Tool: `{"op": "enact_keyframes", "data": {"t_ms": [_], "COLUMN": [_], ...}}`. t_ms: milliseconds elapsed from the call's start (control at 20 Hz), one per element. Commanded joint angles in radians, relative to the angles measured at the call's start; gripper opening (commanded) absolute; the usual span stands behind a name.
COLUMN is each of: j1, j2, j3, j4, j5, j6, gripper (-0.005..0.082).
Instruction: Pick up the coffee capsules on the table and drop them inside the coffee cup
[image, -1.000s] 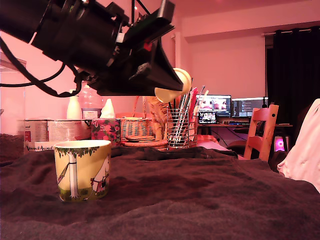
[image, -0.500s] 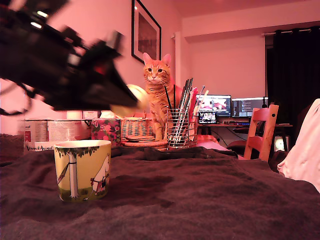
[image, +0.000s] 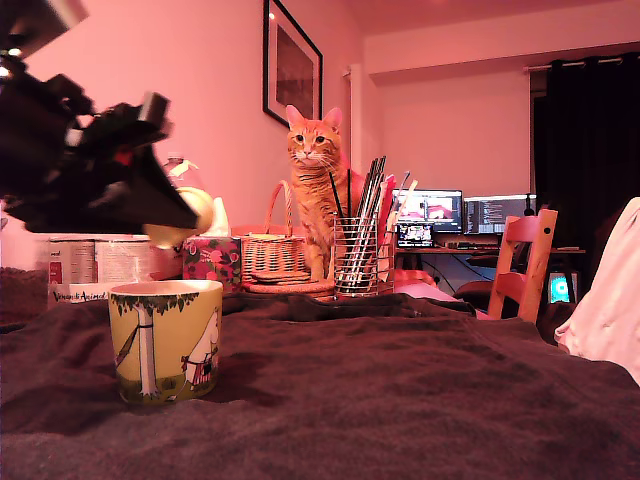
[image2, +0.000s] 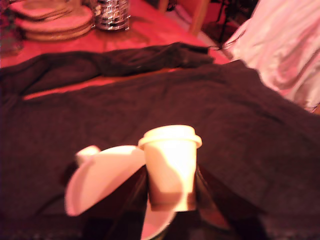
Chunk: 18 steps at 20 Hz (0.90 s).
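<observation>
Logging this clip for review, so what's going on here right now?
A black robot arm's hand holds a small cream-white tapered capsule in the air, above the wide yellow-green cartoon-print mug standing on the dark brown fuzzy cloth table. The capsule has not been dropped in yet. An orange cat sits behind, watching.

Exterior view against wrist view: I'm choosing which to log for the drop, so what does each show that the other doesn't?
Only the exterior view shows a cat, a basket, monitors and a chair. It also shows the capsule up in the air, above the mug's rim height.

Only the wrist view shows the capsule close up, rimmed end away from the camera, pinched between the gripper's dark fingers.

Both show the capsule, the mug, the gripper, the brown cloth on the table and the wire pen holder.
</observation>
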Motion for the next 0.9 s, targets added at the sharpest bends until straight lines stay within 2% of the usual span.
{"op": "enact_keyframes", "data": {"t_ms": [0, 300, 450, 650, 850], "j1": [0.033, 0.173, 0.202, 0.201, 0.201], "j2": [-0.004, -0.008, -0.008, -0.008, -0.008], "j3": [-0.021, -0.021, -0.021, 0.01, 0.073], "j4": [-0.012, -0.035, -0.042, -0.099, -0.201], "j5": [0.026, 0.14, 0.195, 0.227, 0.226], "j6": [0.012, 0.012, 0.026, 0.031, 0.043], "gripper": [0.0177, 0.0177, 0.0177, 0.0177, 0.0177]}}
